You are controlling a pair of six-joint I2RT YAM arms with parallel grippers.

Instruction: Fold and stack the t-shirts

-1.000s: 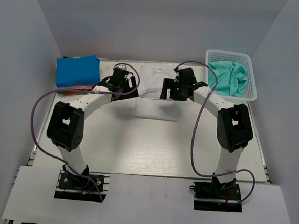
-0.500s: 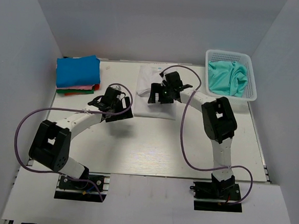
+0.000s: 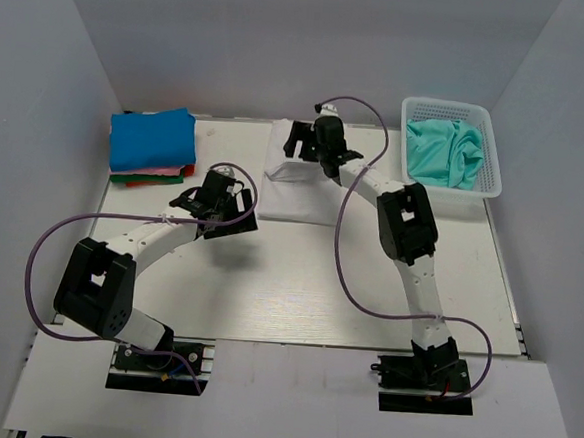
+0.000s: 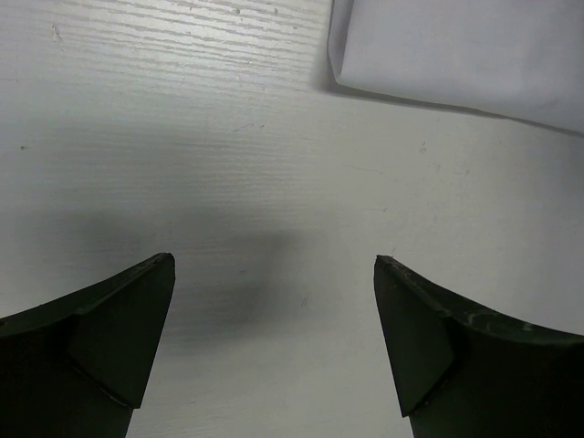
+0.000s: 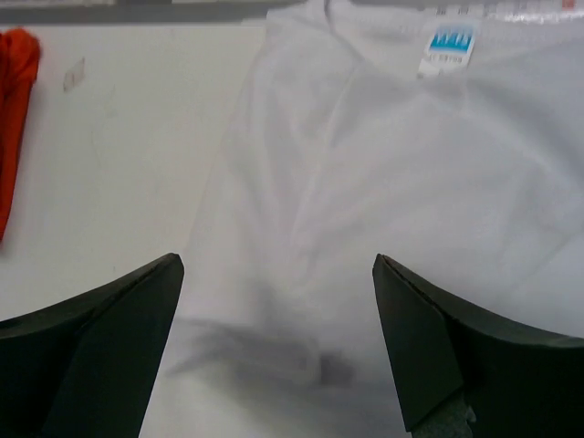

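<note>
A white t-shirt [image 3: 299,194] lies folded flat on the table at the back centre. My right gripper [image 3: 307,152] hovers open over its far end. In the right wrist view the jaws [image 5: 276,263] stand wide apart above the white cloth [image 5: 383,182], with the collar label [image 5: 452,41] ahead. My left gripper [image 3: 234,215] is open and empty over bare table just left of the shirt. In the left wrist view [image 4: 274,260] only the shirt's corner [image 4: 456,55] shows at the top right. A folded stack with a blue t-shirt [image 3: 152,137] on top sits at the back left.
A white lattice basket [image 3: 448,105] at the back right holds a crumpled teal t-shirt [image 3: 442,154]. Pink, red and green edges [image 3: 150,175] show under the blue shirt. Red cloth [image 5: 14,73] shows at the left of the right wrist view. White walls enclose the table.
Both grippers have moved. The left one pulled back to the near left, onto bare table. The right one swung to the shirt's far end. The shirt now lies flat.
</note>
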